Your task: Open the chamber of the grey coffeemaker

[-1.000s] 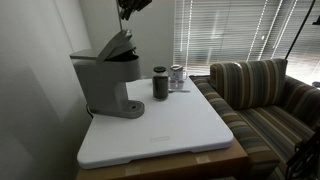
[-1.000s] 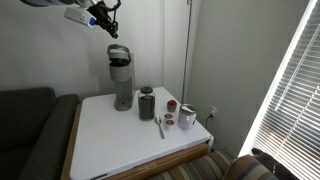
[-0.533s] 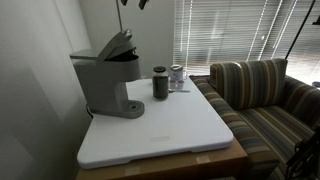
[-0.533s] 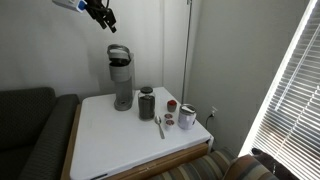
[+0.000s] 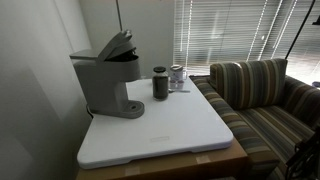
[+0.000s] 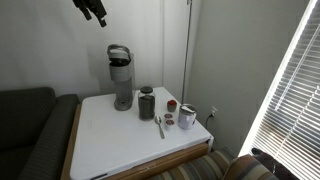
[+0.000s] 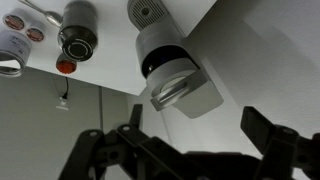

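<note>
**Change of state.** Compared with one second ago, the tool has risen from just above the grey coffeemaker to the top edge of an exterior view. It now stands well apart from the machine and has left the frame entirely in an exterior view. In the wrist view the tool is spread wide, with nothing between its fingers. It looks obliquely down on the grey coffeemaker.

**Position of the task item.** The lid is at the top of the overhanging head, at the wall-side end of the tabletop. It is tilted up at the front, as it was in the earlier pictures. In the wrist view the raised lid appears as a grey slab beside the round opening of the head.

**Meaning for the task.** With the lid standing raised and the tool withdrawn and empty, the opening step appears complete. No further contact appears to be required.

**Containers.**
- Brew opening of the head: whether it holds anything cannot be determined.
- Dark cylindrical canister: upright, just beside the coffeemaker. Its top looks dark in the wrist view. It appears to hold a dark material.
- Small jar: near the canister. Contents cannot be determined.
- White cup: near the tabletop corner. Interior not visible.
</note>
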Controlling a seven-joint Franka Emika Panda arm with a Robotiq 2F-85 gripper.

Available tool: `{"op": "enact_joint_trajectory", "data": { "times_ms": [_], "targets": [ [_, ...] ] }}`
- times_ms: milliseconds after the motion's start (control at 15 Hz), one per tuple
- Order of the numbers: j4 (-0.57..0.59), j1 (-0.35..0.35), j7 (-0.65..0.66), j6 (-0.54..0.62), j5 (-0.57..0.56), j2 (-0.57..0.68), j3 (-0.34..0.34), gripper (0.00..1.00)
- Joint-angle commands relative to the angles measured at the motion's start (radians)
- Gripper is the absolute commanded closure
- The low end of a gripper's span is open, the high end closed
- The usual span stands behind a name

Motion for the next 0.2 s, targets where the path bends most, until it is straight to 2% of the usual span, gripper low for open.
{"op": "enact_joint_trajectory", "data": {
  "times_ms": [0, 133],
  "targets": [
    [0.004, -0.022, 0.007, -0.003, -0.008, 0.0, 0.024, 0.0],
    [0.004, -0.021, 0.009, -0.002, -0.008, 0.004, 0.025, 0.0]
  ]
}}
